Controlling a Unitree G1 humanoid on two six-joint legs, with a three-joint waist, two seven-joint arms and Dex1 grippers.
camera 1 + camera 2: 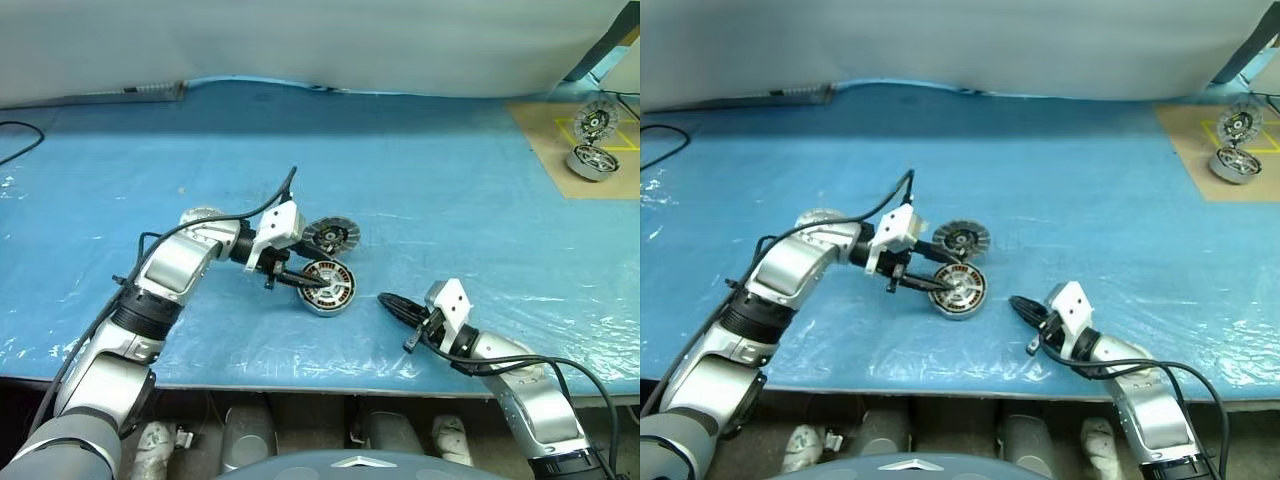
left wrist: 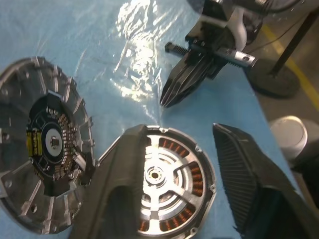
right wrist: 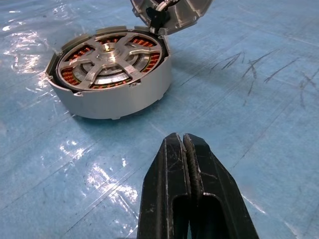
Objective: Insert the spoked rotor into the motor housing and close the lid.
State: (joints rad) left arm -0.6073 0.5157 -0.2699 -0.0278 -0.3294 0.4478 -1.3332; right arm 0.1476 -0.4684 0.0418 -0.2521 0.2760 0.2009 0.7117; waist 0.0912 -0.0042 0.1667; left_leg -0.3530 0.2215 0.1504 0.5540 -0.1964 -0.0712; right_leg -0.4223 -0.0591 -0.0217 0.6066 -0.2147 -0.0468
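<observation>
The motor housing (image 1: 328, 288) sits on the blue sheet near the table's middle, and the spoked rotor (image 3: 108, 59) lies inside it over the copper windings. The lid (image 1: 332, 236) stands swung back on its hinge behind the housing, its dark inner hub (image 2: 50, 144) showing. My left gripper (image 1: 300, 280) reaches in from the left at the housing's rim. It is open, with one finger (image 2: 114, 189) over the housing's edge and the other finger (image 2: 254, 184) past its far side, holding nothing. My right gripper (image 3: 184, 144) is shut and empty, resting a short way to the housing's right.
A brown board (image 1: 545, 130) at the back right carries a second motor unit (image 1: 590, 160) with its open disc (image 1: 595, 120). A black cable (image 1: 15, 140) lies at the far left. The table's front edge (image 1: 330, 385) runs just below both grippers.
</observation>
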